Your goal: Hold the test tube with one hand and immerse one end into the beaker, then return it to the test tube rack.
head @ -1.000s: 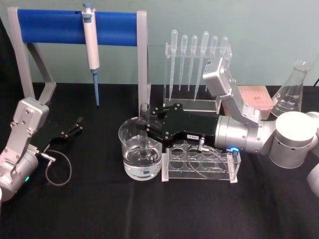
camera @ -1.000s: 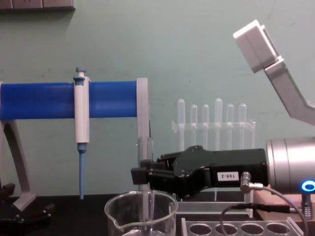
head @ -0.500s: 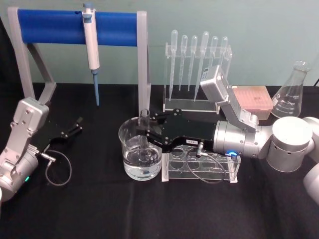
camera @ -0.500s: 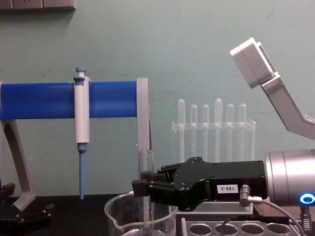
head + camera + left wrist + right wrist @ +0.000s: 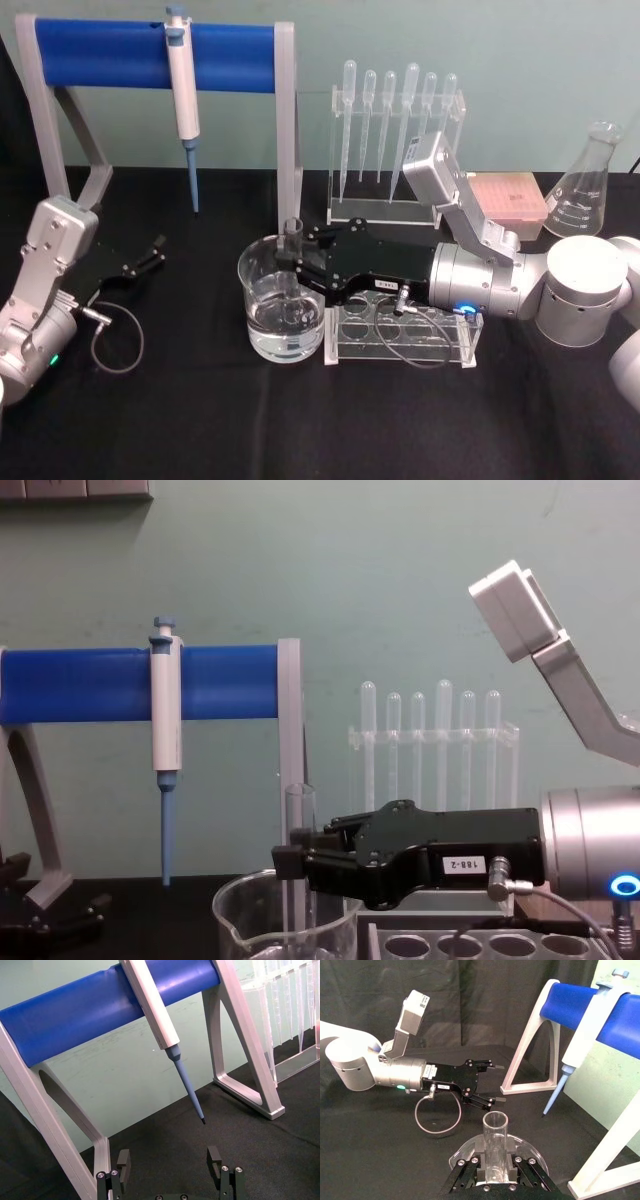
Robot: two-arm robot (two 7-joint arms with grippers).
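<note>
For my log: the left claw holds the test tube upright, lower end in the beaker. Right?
No: the right claw holds the test tube upright, lower end in the beaker, as the head view shows; the left claw rests open, far left.

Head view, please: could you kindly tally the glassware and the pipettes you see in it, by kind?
test tube: 1, held by the right gripper, lower end inside the beaker
beaker: 1
conical flask: 1
plastic pipettes: 6
blue-and-white pipette: 1
Total: 10
</note>
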